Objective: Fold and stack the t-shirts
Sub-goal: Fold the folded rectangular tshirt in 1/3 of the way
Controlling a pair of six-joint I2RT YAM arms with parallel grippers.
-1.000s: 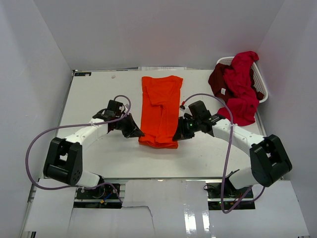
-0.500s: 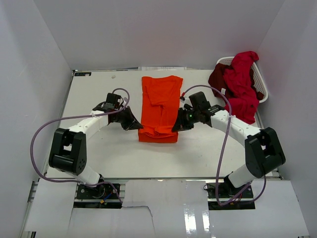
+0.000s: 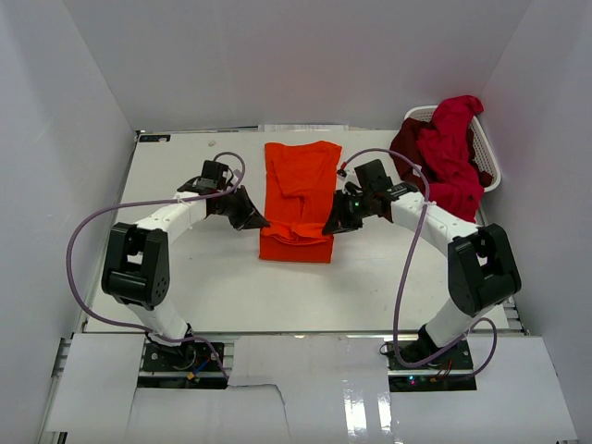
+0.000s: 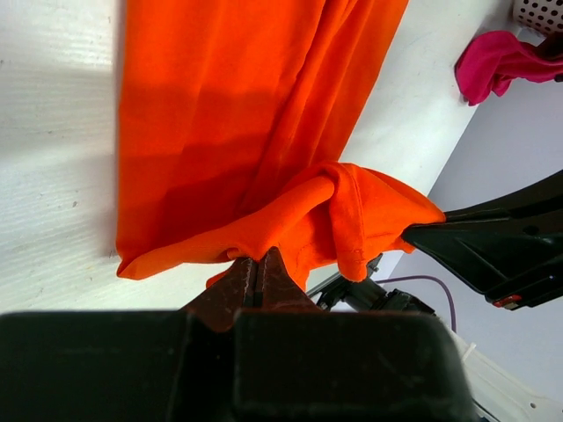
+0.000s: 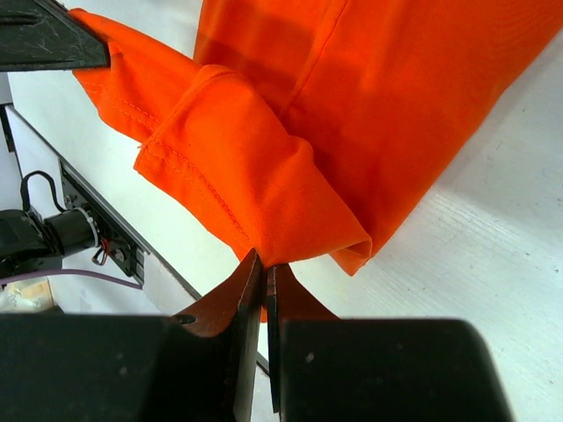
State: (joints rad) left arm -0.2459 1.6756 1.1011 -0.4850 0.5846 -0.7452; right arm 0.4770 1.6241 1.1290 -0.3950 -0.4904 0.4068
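A: Where's the orange t-shirt (image 3: 298, 185)?
B: Mid-frame on the table (image 3: 185, 277), folded long, near hem bunched.
A: Jaws?
B: Both the left gripper (image 3: 256, 223) & right gripper (image 3: 330, 228) are clamped on hem corners. The red t-shirts (image 3: 449, 157) are heaped on the basket (image 3: 489, 165), upper right.

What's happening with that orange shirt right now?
The left fingers and right fingers are each shut on a near corner of the orange t-shirt, holding its near hem lifted and bunched over the rest lying on the table. The red and maroon shirts sit heaped on the white basket.
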